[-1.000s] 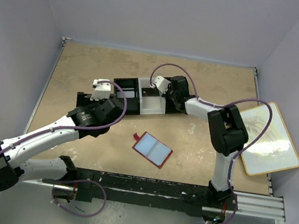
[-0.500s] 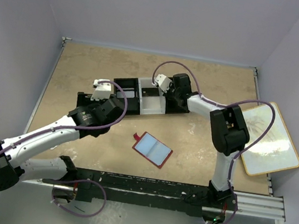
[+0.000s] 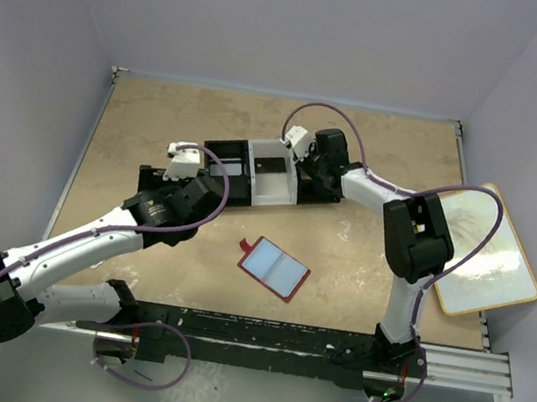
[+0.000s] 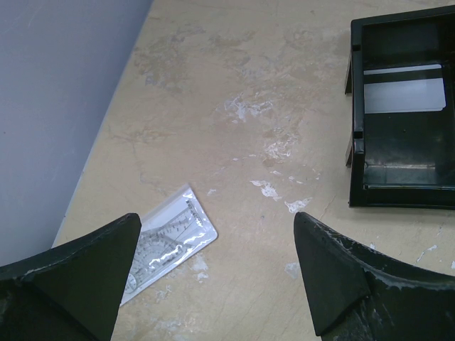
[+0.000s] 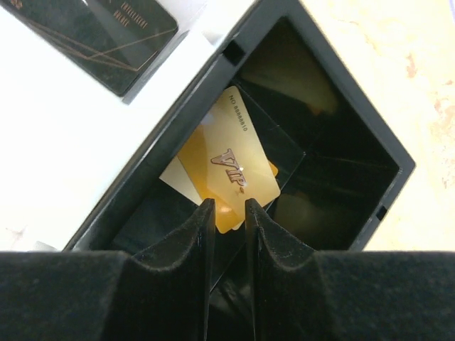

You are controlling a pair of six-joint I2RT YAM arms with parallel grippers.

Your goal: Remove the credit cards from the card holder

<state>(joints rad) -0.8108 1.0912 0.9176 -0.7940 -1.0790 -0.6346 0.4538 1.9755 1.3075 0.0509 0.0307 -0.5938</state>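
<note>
Gold card (image 5: 226, 165) against black tray (image 5: 355, 135) wall, right pincer (image 5: 229, 206) barely parted; left pincer (image 4: 217, 220) spread

Drew the right gripper (image 5: 229, 211) back toward the far edge of the table (image 3: 160, 114) and slightly toward its right edge. Parted the jaws from shut to a narrow gap. Swung the elbow (image 3: 415, 238) of that arm out toward the right edge, and carried the purple cable (image 3: 327, 112) loop above the wrist along the same way.
</note>
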